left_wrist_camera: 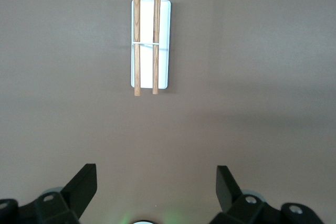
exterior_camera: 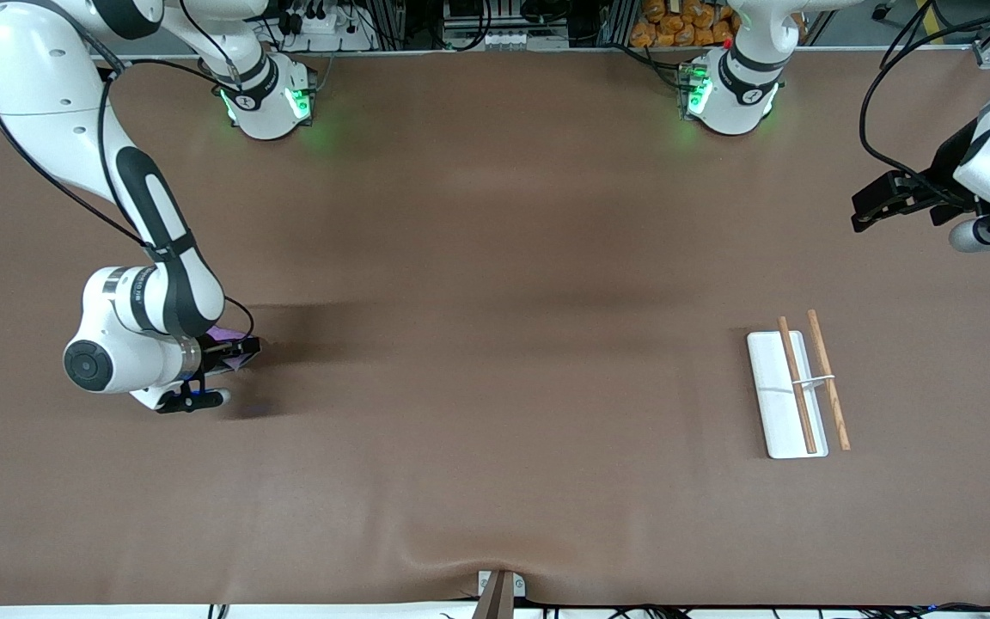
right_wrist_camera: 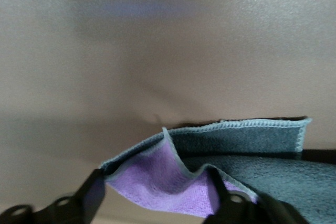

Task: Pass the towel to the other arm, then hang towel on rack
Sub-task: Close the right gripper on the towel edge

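The brown tabletop (exterior_camera: 495, 387) is bare across its whole middle, giving wide open room between the two arms' ends. The rack (exterior_camera: 785, 395) lies flat toward the left arm's end, well in from every tabletop edge; one wooden rod crosses its white slab and the other runs just off the slab's long edge, joined by a thin metal crosspiece. The left gripper (exterior_camera: 869, 209) hangs in the air near the tabletop's edge at that end, waiting, its fingers spread wide with nothing between them. The right gripper (exterior_camera: 241, 352) is low at the right arm's end, close to the tabletop, fingers still open but closing on the towel (exterior_camera: 224, 334).

From the front, the towel is only a sliver of purple beside the wrist. The right wrist view shows far more: the towel (right_wrist_camera: 220, 161) lying in a fold between the fingers (right_wrist_camera: 218, 195), purple face toward the camera, dark grey face spreading out, pale stitched hem raised. The left wrist view shows the rack (left_wrist_camera: 150, 43) square on, with clear tabletop around it.
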Available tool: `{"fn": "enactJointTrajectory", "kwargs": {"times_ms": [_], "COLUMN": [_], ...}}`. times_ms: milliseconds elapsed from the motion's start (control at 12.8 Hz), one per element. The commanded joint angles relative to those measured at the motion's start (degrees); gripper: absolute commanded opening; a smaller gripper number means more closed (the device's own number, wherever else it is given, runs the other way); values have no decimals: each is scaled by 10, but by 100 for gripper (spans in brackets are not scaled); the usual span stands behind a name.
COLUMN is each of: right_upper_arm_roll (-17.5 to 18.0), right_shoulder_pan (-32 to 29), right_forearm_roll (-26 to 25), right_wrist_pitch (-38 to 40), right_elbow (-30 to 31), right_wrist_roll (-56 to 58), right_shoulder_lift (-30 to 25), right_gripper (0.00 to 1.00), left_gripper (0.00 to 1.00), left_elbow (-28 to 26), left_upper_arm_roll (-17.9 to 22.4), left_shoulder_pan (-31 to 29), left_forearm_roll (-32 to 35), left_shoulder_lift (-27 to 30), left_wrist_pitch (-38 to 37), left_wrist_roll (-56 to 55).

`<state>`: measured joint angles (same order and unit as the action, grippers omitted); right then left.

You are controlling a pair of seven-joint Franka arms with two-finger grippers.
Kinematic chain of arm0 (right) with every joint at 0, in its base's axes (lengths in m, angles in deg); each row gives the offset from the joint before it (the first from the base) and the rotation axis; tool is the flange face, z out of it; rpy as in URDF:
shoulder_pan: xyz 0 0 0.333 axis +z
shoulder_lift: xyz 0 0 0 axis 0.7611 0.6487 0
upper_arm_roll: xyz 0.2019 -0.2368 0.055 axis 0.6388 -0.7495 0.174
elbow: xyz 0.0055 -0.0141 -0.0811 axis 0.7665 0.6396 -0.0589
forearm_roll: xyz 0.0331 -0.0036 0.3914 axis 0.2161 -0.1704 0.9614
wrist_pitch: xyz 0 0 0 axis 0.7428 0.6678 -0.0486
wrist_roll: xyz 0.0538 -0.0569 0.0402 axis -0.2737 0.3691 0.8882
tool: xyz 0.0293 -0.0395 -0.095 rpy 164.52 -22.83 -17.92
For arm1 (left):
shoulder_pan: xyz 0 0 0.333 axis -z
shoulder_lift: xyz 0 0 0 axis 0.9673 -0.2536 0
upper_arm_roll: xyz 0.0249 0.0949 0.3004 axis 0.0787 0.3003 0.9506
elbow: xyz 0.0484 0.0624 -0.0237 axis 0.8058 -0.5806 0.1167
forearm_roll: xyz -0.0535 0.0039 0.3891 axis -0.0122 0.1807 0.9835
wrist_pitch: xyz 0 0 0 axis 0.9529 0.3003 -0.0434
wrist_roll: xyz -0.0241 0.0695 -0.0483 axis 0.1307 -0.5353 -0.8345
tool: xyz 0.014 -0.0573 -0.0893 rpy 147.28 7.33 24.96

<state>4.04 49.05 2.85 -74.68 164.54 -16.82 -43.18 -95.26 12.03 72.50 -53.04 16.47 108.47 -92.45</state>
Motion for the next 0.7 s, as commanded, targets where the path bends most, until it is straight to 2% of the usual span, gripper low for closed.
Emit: {"fn": "enactJointTrajectory", "kwargs": {"times_ms": [0, 623], "right_upper_arm_roll": [2, 3], "right_shoulder_pan": [-4, -1], "right_forearm_roll": [12, 15], "right_wrist_pitch": [0, 6], "right_elbow": [-4, -7], "right_wrist_roll": [4, 2], "right_shoulder_lift": [9, 2], "right_gripper": [0, 0], "left_gripper": [100, 100], "left_elbow": [8, 9], "left_upper_arm_roll": [1, -4], "left_shoulder_pan": [3, 8], "left_forearm_roll": [3, 2], "left_shoulder_lift": [-2, -2], "left_wrist_pitch": [-4, -4], "left_wrist_roll": [7, -1]}}
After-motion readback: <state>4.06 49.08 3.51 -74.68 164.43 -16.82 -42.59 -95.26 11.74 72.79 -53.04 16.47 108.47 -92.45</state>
